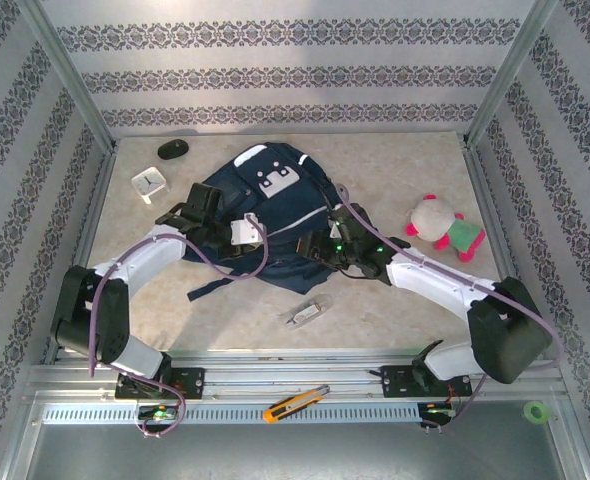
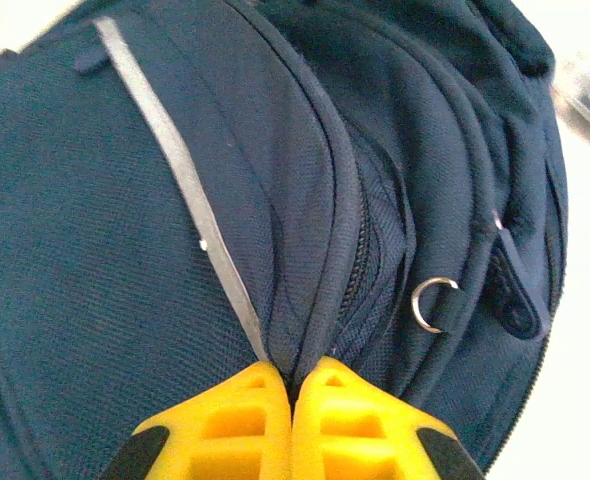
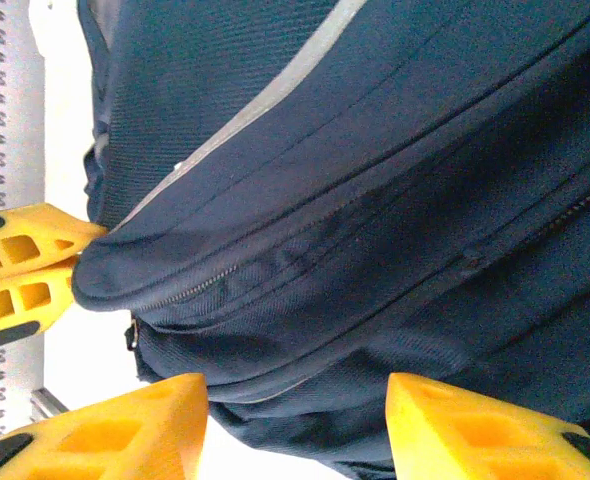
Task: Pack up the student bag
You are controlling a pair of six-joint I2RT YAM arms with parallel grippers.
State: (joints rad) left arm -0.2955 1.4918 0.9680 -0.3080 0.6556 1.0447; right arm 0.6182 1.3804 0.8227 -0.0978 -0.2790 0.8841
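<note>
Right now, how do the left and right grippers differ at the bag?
The left gripper is shut, pinching a fold of the bag beside its light stripe; the right gripper is open, fingers well apart. From above, the left gripper is at the bag's left and the right gripper at its right. Both have yellow fingers and are at the bag.

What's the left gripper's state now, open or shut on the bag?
Shut on the student bag: the left gripper's yellow fingers meet, pinching a fold of fabric beside the zipper.
</note>
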